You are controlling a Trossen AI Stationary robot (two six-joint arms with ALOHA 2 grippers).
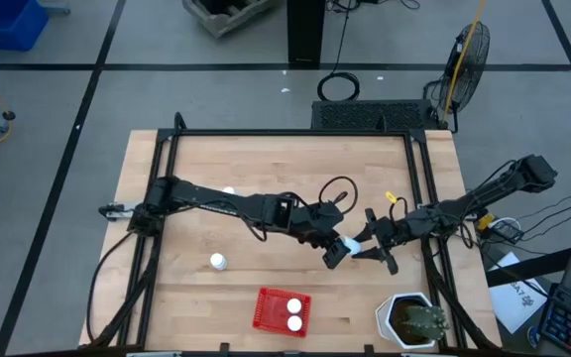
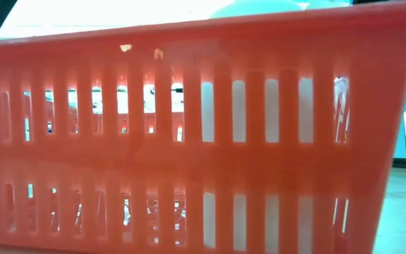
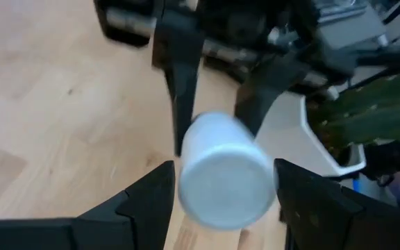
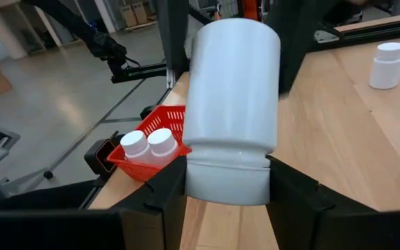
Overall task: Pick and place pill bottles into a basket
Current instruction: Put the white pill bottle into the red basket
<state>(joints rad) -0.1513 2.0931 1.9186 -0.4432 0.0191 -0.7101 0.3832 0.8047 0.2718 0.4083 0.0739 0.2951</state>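
On the pale wooden table [image 1: 186,297] above grey tiled floor, the right gripper clasps one smooth white pill bottle [image 1: 350,244] (cylindrical); the slotted red basket [image 1: 266,315] holds two

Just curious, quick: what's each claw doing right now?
Left gripper: at the bottle, grip cannot be told.
Right gripper: closed on the bottle.

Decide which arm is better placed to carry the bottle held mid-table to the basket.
Probably the left. Both grippers meet at one pill bottle. The left gripper is on the side nearer the basket. The right gripper, clamped on the bottle, is farther away.
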